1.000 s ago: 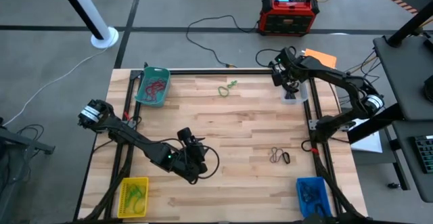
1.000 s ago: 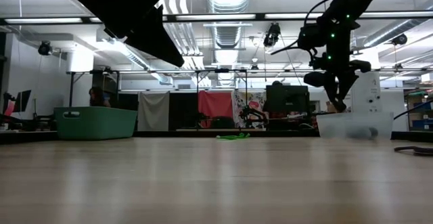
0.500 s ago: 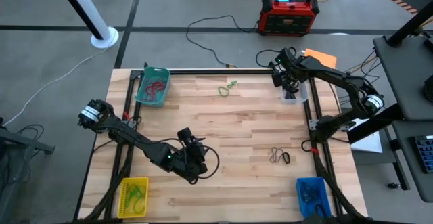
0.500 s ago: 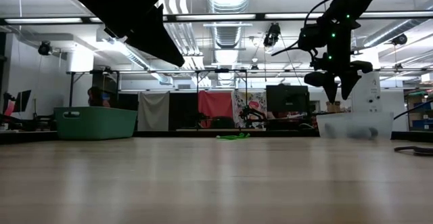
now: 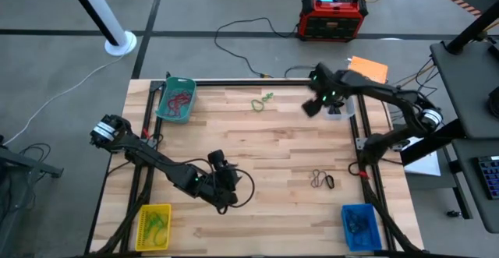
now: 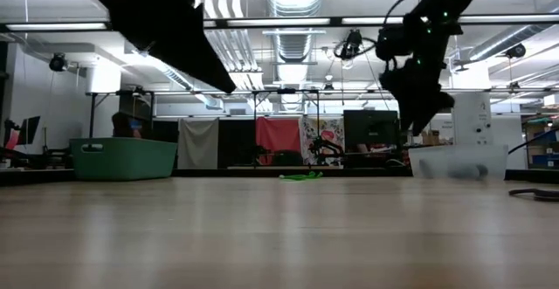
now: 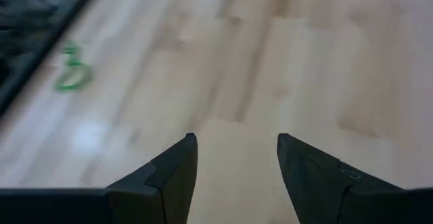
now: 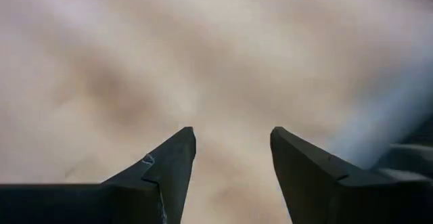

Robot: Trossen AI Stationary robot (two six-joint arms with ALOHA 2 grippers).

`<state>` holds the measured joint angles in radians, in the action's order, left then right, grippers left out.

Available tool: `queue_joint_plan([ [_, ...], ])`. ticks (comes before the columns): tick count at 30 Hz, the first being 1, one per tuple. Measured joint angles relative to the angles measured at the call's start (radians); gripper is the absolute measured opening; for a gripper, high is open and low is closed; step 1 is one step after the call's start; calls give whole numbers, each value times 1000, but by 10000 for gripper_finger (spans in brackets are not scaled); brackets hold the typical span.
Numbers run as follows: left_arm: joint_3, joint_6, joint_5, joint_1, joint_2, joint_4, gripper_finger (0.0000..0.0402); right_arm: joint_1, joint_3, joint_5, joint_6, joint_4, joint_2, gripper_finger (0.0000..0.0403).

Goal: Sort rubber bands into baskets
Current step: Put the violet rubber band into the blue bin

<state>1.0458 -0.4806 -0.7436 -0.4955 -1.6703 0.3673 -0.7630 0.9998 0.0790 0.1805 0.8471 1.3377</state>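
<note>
My right gripper (image 5: 312,107) hangs open above the far right of the table, just left of the clear basket (image 5: 337,110), with nothing between its fingers (image 8: 233,136). A green rubber band (image 5: 262,100) lies on the wood to its left, also seen in the low view (image 6: 300,176). Dark rubber bands (image 5: 322,180) lie right of centre. My left gripper (image 5: 217,164) waits open over the near middle, empty (image 7: 237,143). The teal basket (image 5: 176,99) holds red bands. The yellow basket (image 5: 154,225) and the blue basket (image 5: 359,225) stand at the near corners.
A black cable loops on the table beside my left arm (image 5: 243,186). A red-and-black box (image 5: 333,16) sits on the floor beyond the far edge. Bare wood lies across the table's middle (image 5: 273,145).
My right gripper spread its fingers wider above the clear basket. It then swung toward the table's left, off the basket and over the wood, turning as it went.
</note>
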Motion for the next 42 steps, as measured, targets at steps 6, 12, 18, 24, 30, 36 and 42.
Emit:
queue_joint_plan([
  [6, 0, 53, 97, -12, 0, -9, 187, 376, -6, 120, 42, 88, 0, 169],
  [12, -1, 54, 98, -26, 0, -8, 187, 779, -8, 63, 317, 114, 0, 148],
  [18, -1, 34, 98, -32, 0, -8, 188, 1053, -59, 51, 481, 109, 0, 121],
  [24, -1, 36, 73, -32, -6, -33, 188, 1180, -146, -56, 566, 108, 5, 69],
  [30, -1, 54, 45, -31, -11, -38, 188, 1164, -224, -143, 571, -28, 5, 20],
  [36, -1, 74, 45, -31, -11, -37, 188, 1117, -258, -143, 564, -112, 34, 9],
  [42, -1, 74, 44, -31, -11, -39, 188, 1102, -263, -131, 571, -114, 83, 9],
])
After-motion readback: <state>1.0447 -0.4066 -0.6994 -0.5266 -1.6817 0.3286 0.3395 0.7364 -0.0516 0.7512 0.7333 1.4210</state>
